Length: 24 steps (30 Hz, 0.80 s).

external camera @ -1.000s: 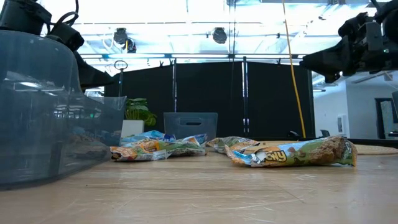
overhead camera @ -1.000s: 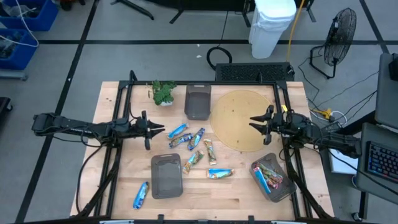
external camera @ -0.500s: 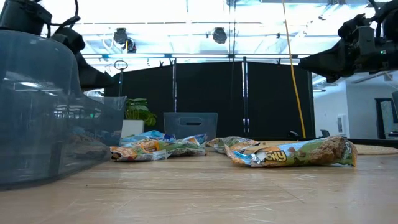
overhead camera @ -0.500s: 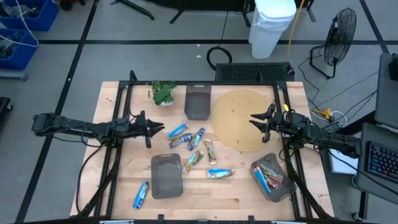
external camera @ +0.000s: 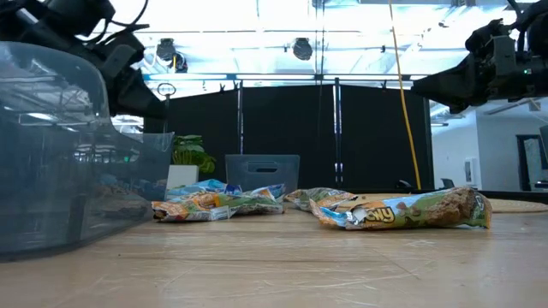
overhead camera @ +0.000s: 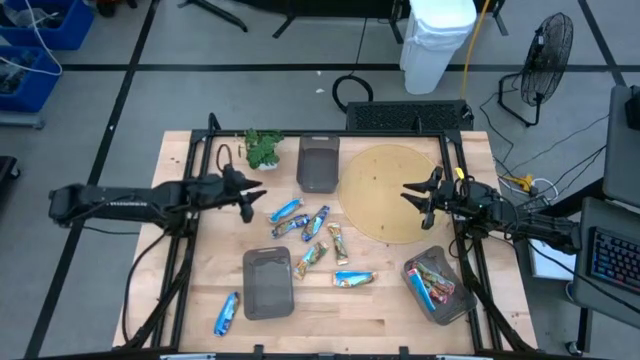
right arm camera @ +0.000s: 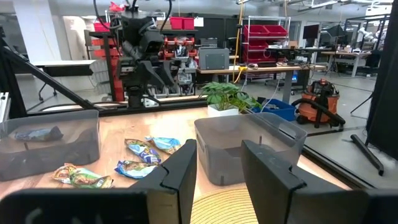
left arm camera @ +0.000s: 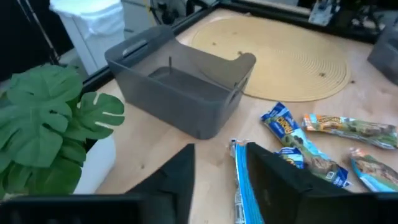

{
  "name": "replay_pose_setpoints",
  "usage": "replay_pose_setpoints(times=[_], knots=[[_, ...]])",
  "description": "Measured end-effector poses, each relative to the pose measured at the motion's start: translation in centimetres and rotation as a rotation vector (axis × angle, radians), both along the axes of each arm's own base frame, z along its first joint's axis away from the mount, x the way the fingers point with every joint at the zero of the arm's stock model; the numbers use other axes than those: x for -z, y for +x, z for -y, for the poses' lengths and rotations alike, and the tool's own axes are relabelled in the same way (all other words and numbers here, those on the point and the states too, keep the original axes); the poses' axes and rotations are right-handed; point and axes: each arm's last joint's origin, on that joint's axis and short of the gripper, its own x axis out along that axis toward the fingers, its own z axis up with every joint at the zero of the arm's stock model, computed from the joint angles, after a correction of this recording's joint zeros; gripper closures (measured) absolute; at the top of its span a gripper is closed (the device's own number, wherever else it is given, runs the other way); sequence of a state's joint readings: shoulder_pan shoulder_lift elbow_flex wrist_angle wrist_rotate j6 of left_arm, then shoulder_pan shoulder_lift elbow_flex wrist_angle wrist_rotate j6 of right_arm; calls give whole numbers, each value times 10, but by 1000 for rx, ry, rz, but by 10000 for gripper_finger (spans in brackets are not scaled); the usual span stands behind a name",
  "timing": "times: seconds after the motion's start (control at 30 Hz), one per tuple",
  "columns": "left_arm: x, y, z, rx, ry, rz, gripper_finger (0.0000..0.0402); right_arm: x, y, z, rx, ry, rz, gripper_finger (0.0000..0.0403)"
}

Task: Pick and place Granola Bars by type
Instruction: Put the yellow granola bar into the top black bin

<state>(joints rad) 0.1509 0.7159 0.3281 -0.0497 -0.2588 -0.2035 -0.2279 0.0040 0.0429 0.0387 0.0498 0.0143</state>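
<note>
You've got a few granola bars (overhead camera: pixel 433 281) binned beside the idle, spread right gripper (overhead camera: pixel 413 197), most bars still loose just ahead of the left gripper (overhead camera: pixel 254 198), spread, empty above the blue bar (overhead camera: pixel 286 211).

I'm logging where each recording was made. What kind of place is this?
Probably a robotics lab or workshop, not a home. Red parts bins on shelving and a shop vacuum stand behind the table, and a floor fan and loose cables lie on the grey floor.
</note>
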Motion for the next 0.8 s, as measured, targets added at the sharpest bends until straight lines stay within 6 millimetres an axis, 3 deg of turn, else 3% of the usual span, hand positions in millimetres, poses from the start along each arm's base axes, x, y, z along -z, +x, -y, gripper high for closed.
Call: replay_pose_setpoints(times=[0.2,0.33,0.6,0.8], knots=[[-14,19,-3,-9,-37,-56,165,0,0,0,0,0,0,287],[-21,33,-5,-12,-49,-97,137,0,0,0,0,0,0,287],[-44,73,-9,38,-71,-226,151,0,0,0,1,0,0,287],[-44,103,-14,63,-47,-396,164,0,0,0,1,0,1,287]])
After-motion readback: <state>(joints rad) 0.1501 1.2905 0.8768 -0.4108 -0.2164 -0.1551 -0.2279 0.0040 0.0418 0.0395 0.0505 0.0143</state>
